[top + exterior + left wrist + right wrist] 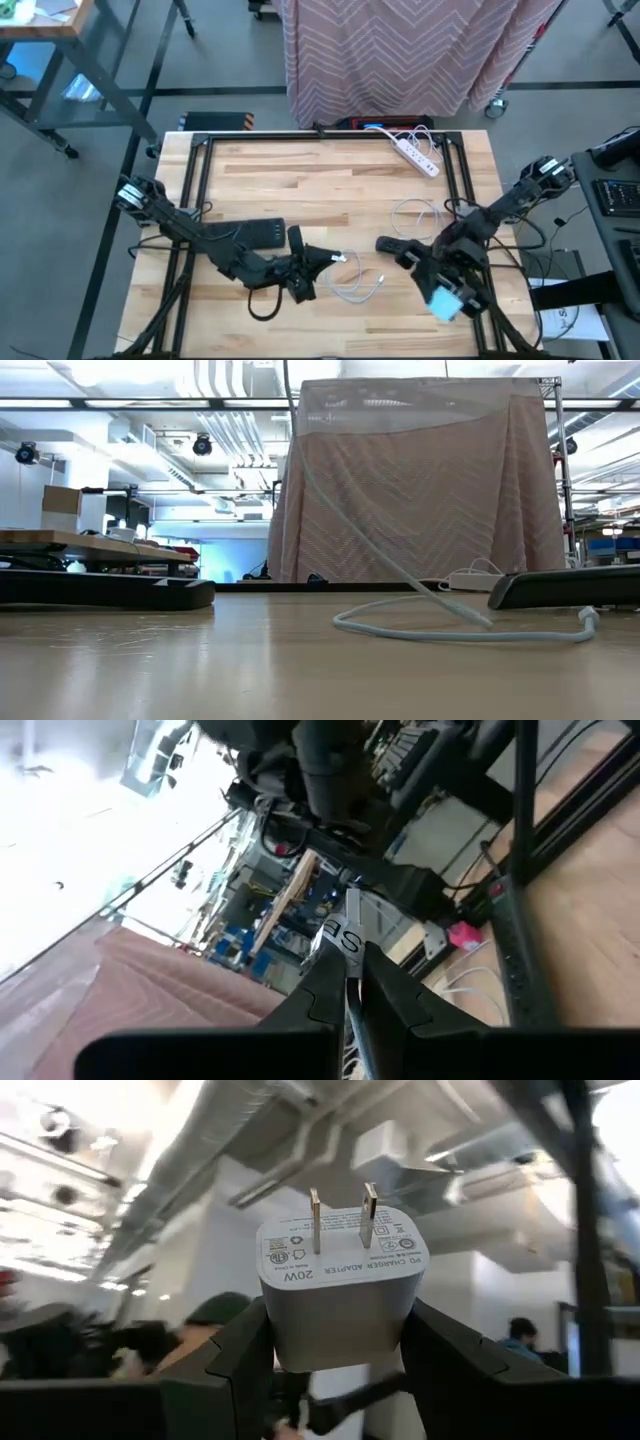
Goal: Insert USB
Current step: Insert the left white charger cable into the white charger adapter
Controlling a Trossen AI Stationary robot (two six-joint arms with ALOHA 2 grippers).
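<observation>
While the white USB cable (352, 285) lies looped on the bench (300, 170) at the lower centre of the high view, its metal plug end (352, 910) is pinched between the closed fingers of the left hand (325, 258), which sits just left of the loop. In the left wrist view the plug juts out past the two dark fingertips (325, 982). To the right of the cable, in the lower right of the high view, the right hand (443, 297) grips a white charger adapter (340, 1295); the right wrist view shows the adapter clamped between the fingers (240, 1355) with its two metal prongs pointing away from the hand. The low view shows the cable rising from its loop toward the top of the frame. A white power strip (417, 156) rests near the bench's upper right edge, and a striped cloth-covered cart (400, 50) stands beyond the bench at upper centre.
</observation>
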